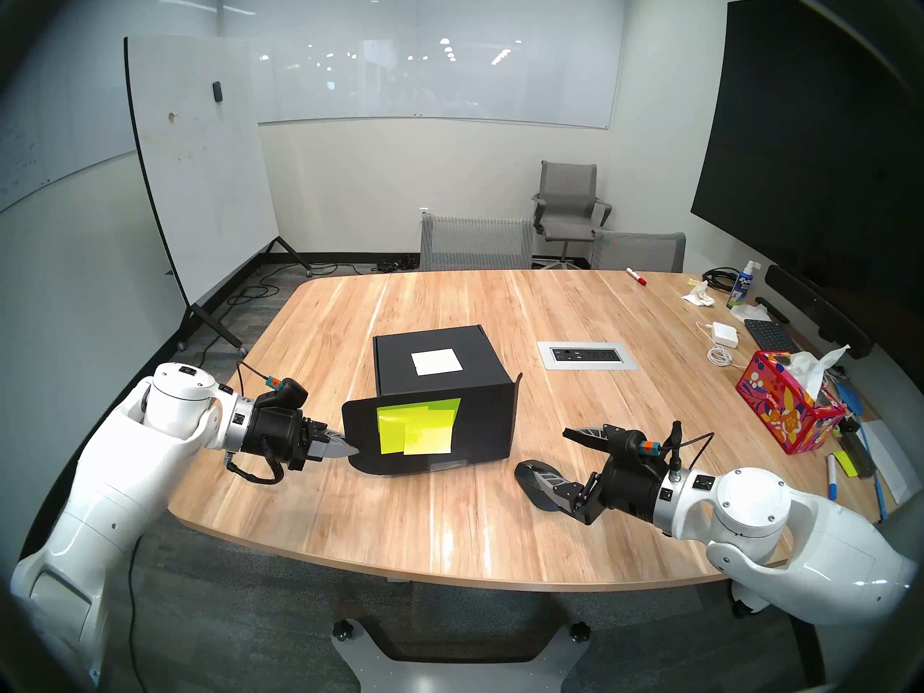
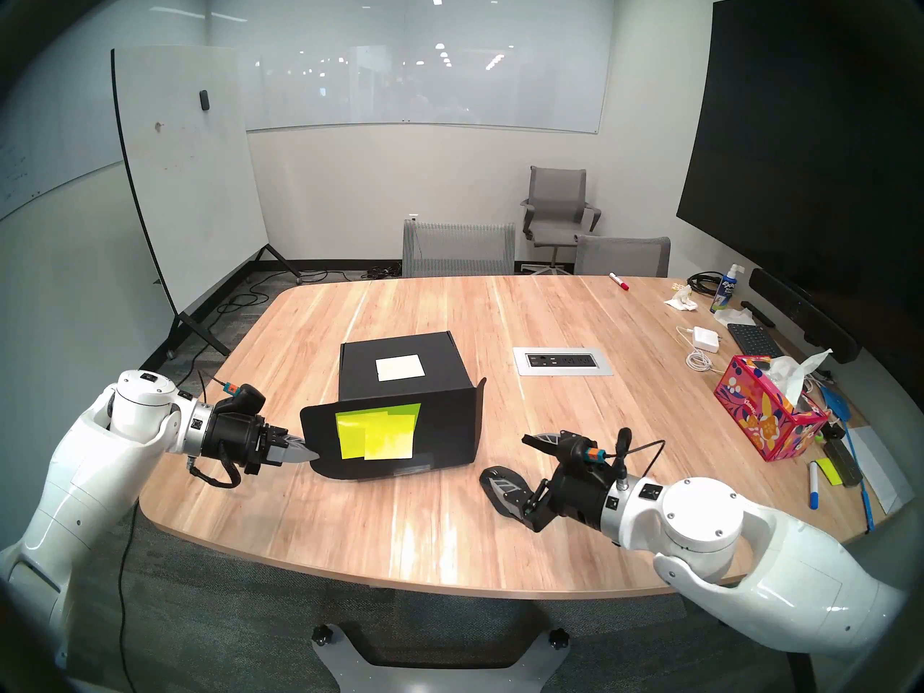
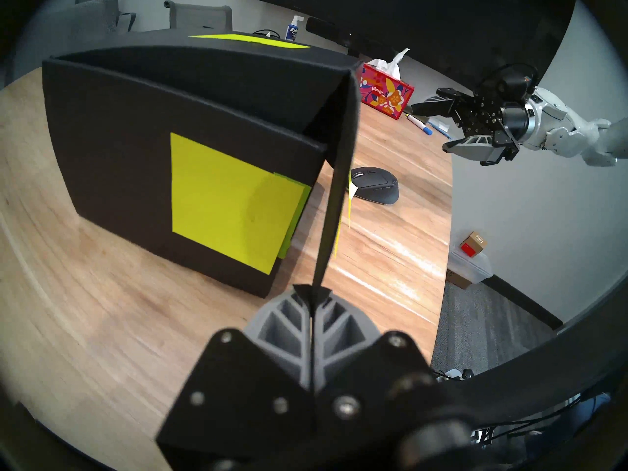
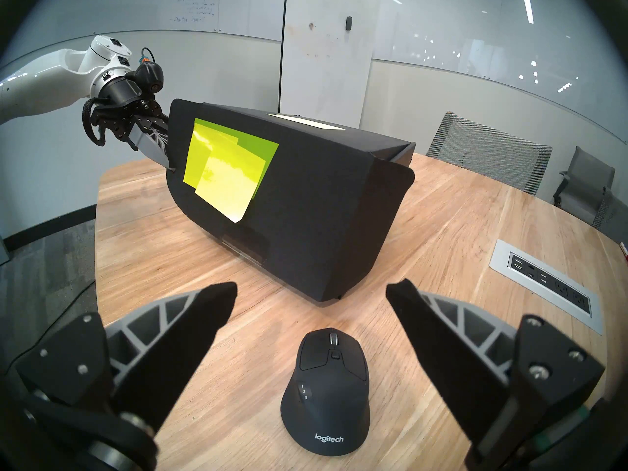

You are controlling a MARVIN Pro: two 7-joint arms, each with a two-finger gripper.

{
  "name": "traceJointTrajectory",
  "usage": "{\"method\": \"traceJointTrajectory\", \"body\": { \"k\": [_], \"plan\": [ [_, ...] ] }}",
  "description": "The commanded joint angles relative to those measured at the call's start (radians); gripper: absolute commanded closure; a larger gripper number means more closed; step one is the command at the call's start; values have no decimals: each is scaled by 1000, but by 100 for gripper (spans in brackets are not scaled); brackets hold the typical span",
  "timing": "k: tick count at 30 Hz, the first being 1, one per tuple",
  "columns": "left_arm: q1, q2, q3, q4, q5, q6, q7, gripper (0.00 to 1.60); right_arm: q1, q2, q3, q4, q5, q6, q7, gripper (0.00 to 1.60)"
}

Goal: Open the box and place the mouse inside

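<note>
Head left: black cardboard box (image 1: 440, 372) sits mid-bench, a bit toward the left edge, white label on top. Its flap lid (image 1: 430, 434) faces the near edge and stands swung partly off the box front, yellow-green sticky notes (image 1: 417, 427) on it. Interior not visible. Left pincer (image 1: 350, 449) is clamped on the flap's left edge. Right pincer (image 1: 555, 457) has its fingers wide apart, holding nothing, over the near-right part of the bench (image 1: 450, 527). Logitech mouse (image 1: 531, 472) lies on the wood just right of the flap's lower corner, partly hidden by the lower finger. Tissue box (image 1: 790, 409) with a tissue sticking out is at the right edge amid clutter. Bare wood between box and near edge.

Head right: same layout; power outlet panel (image 2: 562, 361) is set into the bench right of the box.

Left wrist: fingers pressed together on the thin flap edge (image 3: 334, 201); a gap shows between flap and box wall. More sticky notes on the box's left side. Mouse beyond on open wood.

Right wrist: mouse (image 4: 326, 392) lies between the spread fingertips (image 4: 217, 300), untouched, clear wood between it and the box.
</note>
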State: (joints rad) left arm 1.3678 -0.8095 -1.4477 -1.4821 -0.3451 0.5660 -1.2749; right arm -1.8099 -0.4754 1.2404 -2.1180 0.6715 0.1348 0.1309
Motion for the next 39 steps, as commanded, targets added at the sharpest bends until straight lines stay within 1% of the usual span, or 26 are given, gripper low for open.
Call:
{"method": "traceJointTrajectory", "body": {
  "k": [1,6,12,20,22,24,29,35,37,39],
  "plan": [
    [3,8,-33,-42,-47,30,-30,160,6,-2,4,-15,-2,-8,2,0],
    [8,27,-43,-66,-79,54,-38,160,7,-2,4,-15,-2,-8,2,0],
    [30,63,-62,-97,-133,63,-52,160,7,-2,4,-15,-2,-8,2,0],
    [48,101,-74,-129,-205,76,-37,160,7,-2,4,-15,-2,-8,2,0],
    [53,114,-74,-138,-231,76,-20,160,7,-2,4,-15,-2,-8,2,0],
    [54,116,-77,-140,-234,78,-28,160,7,-2,4,-15,-2,-8,2,0],
    [66,148,-79,-157,-291,82,-15,160,7,-2,4,-15,-2,-8,2,0],
    [71,161,-77,-162,-313,81,-15,160,7,-2,4,-15,-2,-8,2,0],
    [69,171,-70,-174,-314,95,0,160,7,-2,4,-15,-2,-8,2,0],
    [74,171,-79,-196,-327,124,34,160,7,-2,4,-15,-2,-8,2,0]
  ]
}}
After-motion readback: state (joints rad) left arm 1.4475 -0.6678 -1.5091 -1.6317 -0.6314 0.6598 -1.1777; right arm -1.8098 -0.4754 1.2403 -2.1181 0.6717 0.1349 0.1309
